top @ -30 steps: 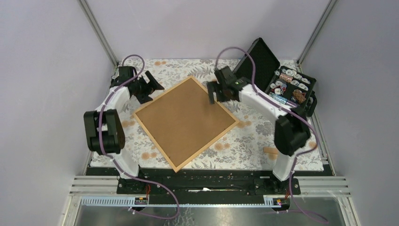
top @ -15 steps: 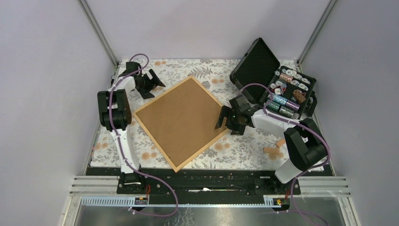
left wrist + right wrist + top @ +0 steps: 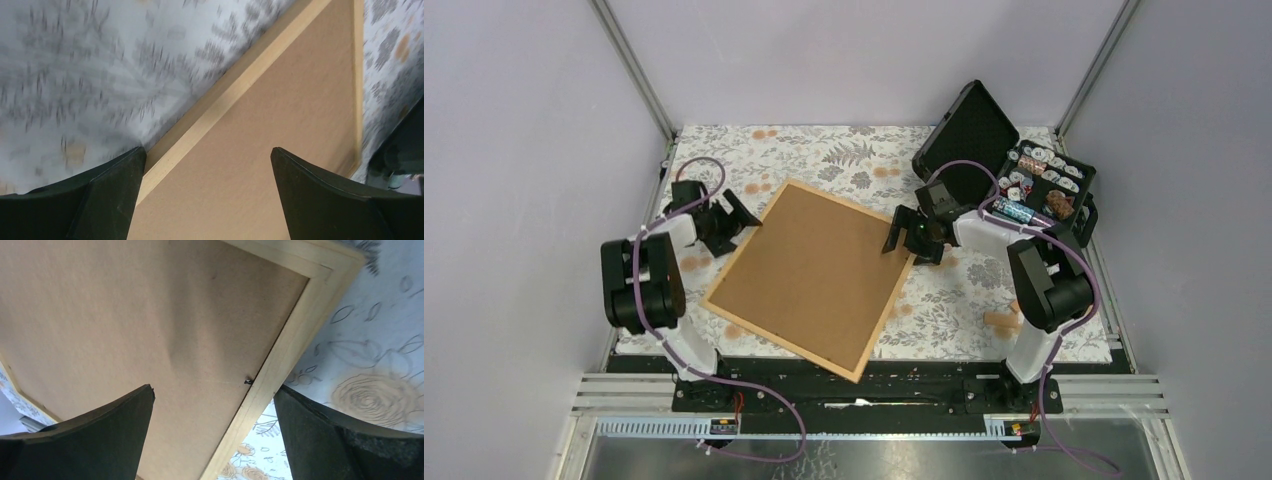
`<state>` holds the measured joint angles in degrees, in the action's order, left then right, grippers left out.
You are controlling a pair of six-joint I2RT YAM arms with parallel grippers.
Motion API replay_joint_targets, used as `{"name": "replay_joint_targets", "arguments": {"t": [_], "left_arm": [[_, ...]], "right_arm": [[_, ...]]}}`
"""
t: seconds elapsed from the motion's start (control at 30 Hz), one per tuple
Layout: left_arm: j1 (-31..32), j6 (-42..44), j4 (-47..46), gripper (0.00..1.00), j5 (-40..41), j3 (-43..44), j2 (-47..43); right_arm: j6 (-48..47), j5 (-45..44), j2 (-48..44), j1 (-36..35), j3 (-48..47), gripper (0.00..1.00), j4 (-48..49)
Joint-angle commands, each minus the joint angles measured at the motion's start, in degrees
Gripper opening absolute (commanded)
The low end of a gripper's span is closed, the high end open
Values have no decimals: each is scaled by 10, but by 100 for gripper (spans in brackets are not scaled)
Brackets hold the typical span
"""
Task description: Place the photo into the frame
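Left pincer [image 3: 207,156] and right pincer [image 3: 212,396], both wide, straddle opposite rims of the frame [image 3: 887,318] lying back-up on the desk [image 3: 824,150], photo unseen; ideally close on moulding [image 3: 295,335] only, both together, lest it skew

You have the frame [image 3: 809,275] lying flat across mid-table, its near corner past the front edge of the floral cloth [image 3: 824,150]. The left gripper [image 3: 736,222] crowds its far-left edge and the right gripper [image 3: 912,245] its right corner, both with jaws spread. The open black case [image 3: 984,135] blocks the far-right corner. Wood blocks [image 3: 1002,320] lie near right. The cloth behind the frame is passable.
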<state>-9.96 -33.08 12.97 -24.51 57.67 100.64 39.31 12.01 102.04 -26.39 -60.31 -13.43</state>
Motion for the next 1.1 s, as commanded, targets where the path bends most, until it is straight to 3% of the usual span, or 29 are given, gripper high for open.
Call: {"name": "replay_joint_targets", "arguments": {"t": [0.0,0.27,0.63,0.87,1.07], "left_arm": [[31,-21,75,99,-88,-75,-70],[34,63,176,99,67,-4,-182],[104,44,140,99,0,-4,-203],[195,18,116,99,17,-19,-203],[214,18,120,99,30,-14,-206]], "right_arm": [[-25,59,22,3,-17,96,56],[-59,54,-5,61,-19,91,-4],[-95,80,-18,77,22,62,-45],[-86,29,-24,44,71,60,-53],[-64,-19,-36,42,133,50,11]]}}
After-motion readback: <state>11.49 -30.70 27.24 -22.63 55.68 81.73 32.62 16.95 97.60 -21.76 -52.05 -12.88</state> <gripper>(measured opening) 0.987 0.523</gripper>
